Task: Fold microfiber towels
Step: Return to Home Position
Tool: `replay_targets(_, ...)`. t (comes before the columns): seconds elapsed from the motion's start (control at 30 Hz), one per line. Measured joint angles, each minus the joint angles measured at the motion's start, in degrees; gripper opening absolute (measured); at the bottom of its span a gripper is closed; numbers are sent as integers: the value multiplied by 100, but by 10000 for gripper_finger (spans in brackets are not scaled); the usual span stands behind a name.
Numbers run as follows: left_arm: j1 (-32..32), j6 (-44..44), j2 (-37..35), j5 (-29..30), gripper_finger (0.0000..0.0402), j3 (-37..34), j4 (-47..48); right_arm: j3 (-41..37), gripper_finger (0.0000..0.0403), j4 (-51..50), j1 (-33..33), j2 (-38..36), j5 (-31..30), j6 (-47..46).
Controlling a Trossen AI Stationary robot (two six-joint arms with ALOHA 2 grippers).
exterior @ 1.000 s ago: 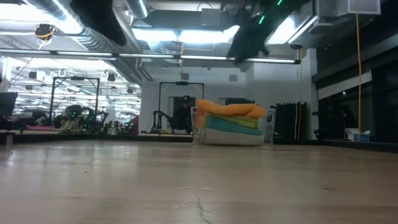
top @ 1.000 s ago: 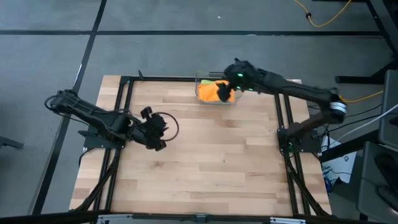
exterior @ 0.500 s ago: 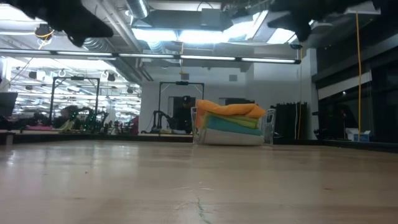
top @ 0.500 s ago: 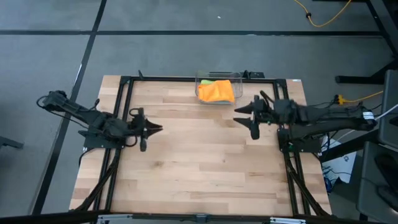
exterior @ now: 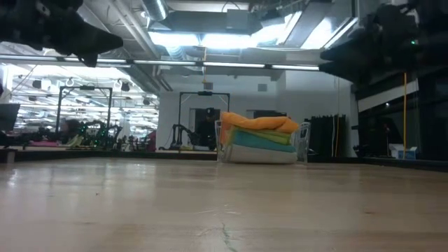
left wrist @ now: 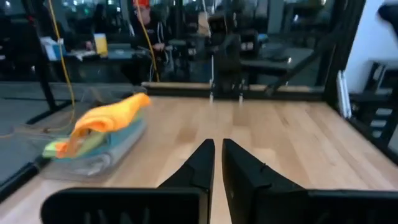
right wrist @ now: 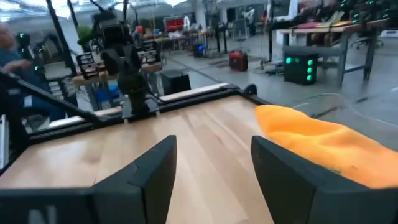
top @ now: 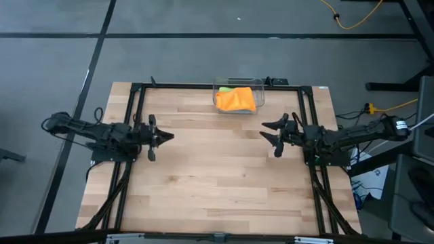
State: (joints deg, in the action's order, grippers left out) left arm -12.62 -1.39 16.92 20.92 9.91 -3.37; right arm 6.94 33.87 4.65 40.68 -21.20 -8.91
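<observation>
Change noted: a second before, your right gripper [top: 269, 133] was over the clear bin [top: 239, 81] at the far edge of the table [top: 217, 190], right at the orange towel [top: 236, 100]. By this moment you had drawn it off and back to its own side, well apart from the bin. Your left gripper [top: 161, 136] had also come back from nearer the middle toward its base. Nothing in the bin shifted meanwhile.

Meaning: the microfiber towels [exterior: 260, 140] sat folded in one stack inside the bin. Orange was on top, with green, teal and pale grey layers under it in the low view. No cloth lay loose on the table. I judged the folding done, with only the parking left.

Pose: both arms were held well above the table, drawn back at its sides. The grippers pointed inward at each other across the wood, about mid-depth of the table. In the low view both hung as dark shapes above the tabletop, touching nothing. Right fingers [right wrist: 155, 168] stood spread wide, nothing between them. Left fingers [left wrist: 202, 165] were pressed almost together, a sliver of gap, holding nothing.
</observation>
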Motion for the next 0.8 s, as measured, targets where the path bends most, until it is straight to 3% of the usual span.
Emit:
replay_targets(0.2, 332, -36, -747, -431, 11, -11, 253, -621, 209, 45, 4, -1012, -21, 222)
replay_targets(0.5, 399, -1087, -1292, -949, 1, -11, 1795, -627, 209, -1772, 4, -2174, 19, 315)
replay_targets(0.8, 399, -1200, -1293, -422, 4, -11, 2184, -623, 209, -2652, 4, -2209, 25, 322)
